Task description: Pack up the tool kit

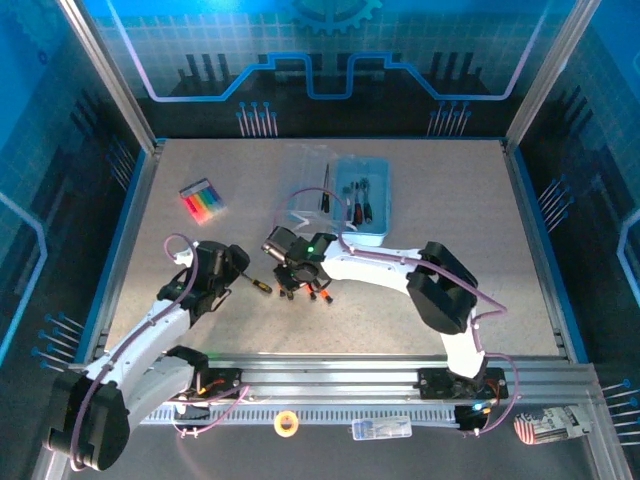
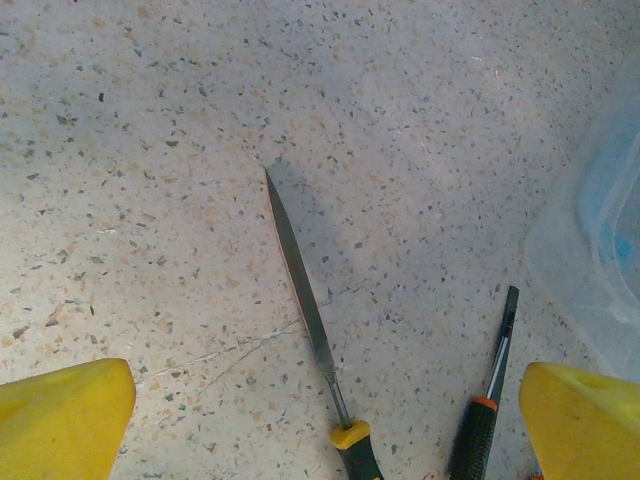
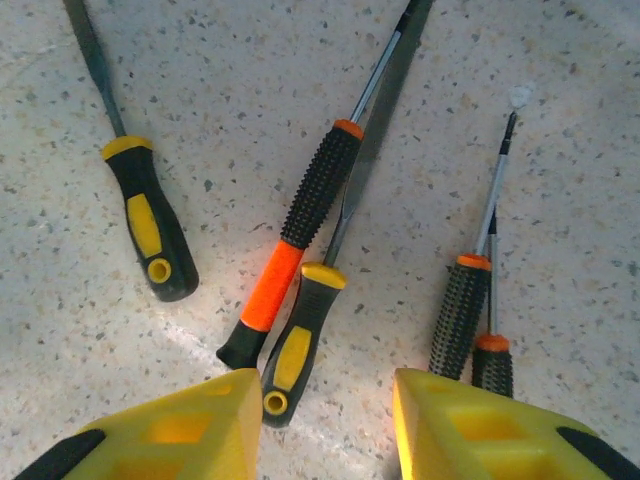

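Robot lab test cell. Left arm (image 1: 150, 335) and right arm (image 1: 440, 295) are bolted to a metal rail (image 1: 340, 372) at the table edge, with purple cables (image 1: 385, 258) looped along them. The speckled table (image 1: 450, 190) is boxed in by aluminium posts (image 1: 110, 75) and blue wall panels (image 1: 420, 40) printed with circuit and gear graphics. Screwdrivers (image 3: 300, 230) and a clear plastic box (image 1: 365, 200) lie on top.

Table top (image 2: 150, 120): stone look, speckled, matt, few thin hairline cracks.
File (image 2: 308, 300): grey metal blade, dull, not shiny; handle black and yellow plastic, smooth.
Big screwdriver (image 3: 310, 210): shiny metal rod; black part of handle bumpy, orange part smooth plastic.
Small screwdriver (image 3: 458, 320): thin shiny metal rod, bumpy black grip, orange collar.
Box (image 2: 600, 250): see-through plastic, smooth, bit cloudy.
Right gripper fingers (image 3: 170, 430): yellow plastic, smooth, matt.
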You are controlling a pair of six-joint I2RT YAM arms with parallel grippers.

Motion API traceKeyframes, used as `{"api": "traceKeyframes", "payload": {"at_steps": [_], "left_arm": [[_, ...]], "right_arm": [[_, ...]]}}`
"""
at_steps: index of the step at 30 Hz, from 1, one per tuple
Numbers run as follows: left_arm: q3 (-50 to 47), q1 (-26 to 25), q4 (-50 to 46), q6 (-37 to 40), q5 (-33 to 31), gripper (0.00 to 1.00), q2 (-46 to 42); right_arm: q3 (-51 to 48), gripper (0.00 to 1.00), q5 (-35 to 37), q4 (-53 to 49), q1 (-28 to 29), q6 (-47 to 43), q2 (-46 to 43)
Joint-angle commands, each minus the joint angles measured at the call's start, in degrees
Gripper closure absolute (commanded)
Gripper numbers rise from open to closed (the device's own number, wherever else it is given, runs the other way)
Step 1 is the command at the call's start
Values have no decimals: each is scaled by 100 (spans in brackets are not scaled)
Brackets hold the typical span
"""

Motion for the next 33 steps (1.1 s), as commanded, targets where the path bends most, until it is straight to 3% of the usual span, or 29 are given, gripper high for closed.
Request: {"api": "traceKeyframes", "payload": {"at_steps": [1,21,33], "left_arm": [[-47,51,41,-79,136,1,-32],[-16,51,122,-3,312,1,120],[-38,59,95,10,265,1,56]], "right_arm": [[233,59,91,-308,59,145,251],[367,58,-528,-207,-7,232,772],[58,65,-112,-93,-153,456,723]]}}
